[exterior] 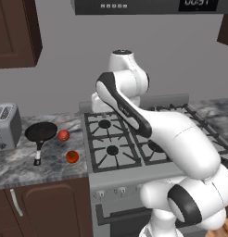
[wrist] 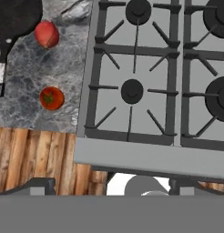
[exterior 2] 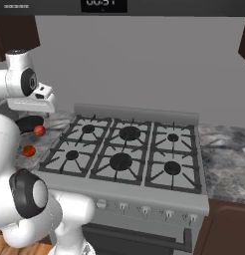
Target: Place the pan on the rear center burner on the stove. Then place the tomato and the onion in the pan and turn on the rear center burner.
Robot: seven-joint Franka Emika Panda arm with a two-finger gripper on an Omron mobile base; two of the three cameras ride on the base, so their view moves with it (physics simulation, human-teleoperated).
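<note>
Pincer wide open, empty, hovering over stove's front-left burner. Pan sits on surface left of stove, near toaster, handle pointing toward front edge, so I gotta swing left.

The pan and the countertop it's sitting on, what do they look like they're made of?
The pan looks like dark matte metal, perhaps cast iron or nonstick coated: flat black with no shine, and a thin dark handle with a pale band partway along and a black tip. The countertop looks like polished marble or granite, judging by its mottled grey-and-white veining, though it could be laminate.
</note>
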